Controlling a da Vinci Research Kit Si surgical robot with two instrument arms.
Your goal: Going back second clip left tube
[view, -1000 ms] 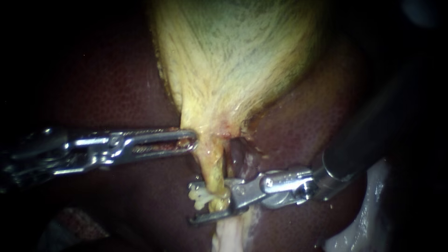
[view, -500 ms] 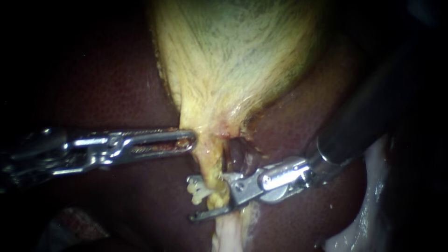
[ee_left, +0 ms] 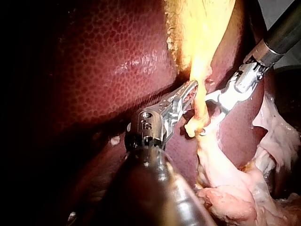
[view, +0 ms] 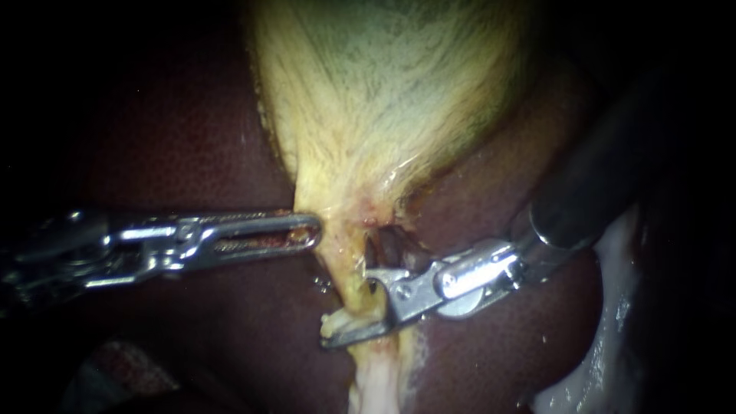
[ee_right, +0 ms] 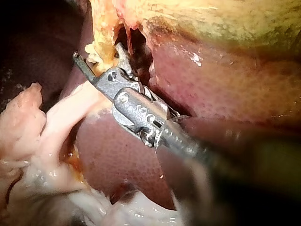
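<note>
The yellow-white gallbladder (view: 383, 100) narrows downward into the pale left tube (view: 349, 280); a darker tube (view: 392, 251) lies just to its right. A white clip (view: 336, 322) sits across the left tube. My right instrument (view: 345, 307) has open jaws straddling this tube at the clip, one jaw above and one below. The right wrist view shows the same instrument (ee_right: 99, 52) with the tube between its jaws. My left instrument (view: 310, 230) is shut on the gallbladder's neck, as the left wrist view (ee_left: 190, 92) shows too.
Dark red liver (view: 192, 153) surrounds the gallbladder on both sides. Pale loose tissue (view: 376, 383) hangs below the clipped tube, and more whitish tissue (view: 613, 307) lies at the lower right beside the right shaft.
The right instrument's jaws have drawn back to the right and tilted upward, so their tips reach less far past the left tube. The clip stays on the tube. The left instrument has not moved.
</note>
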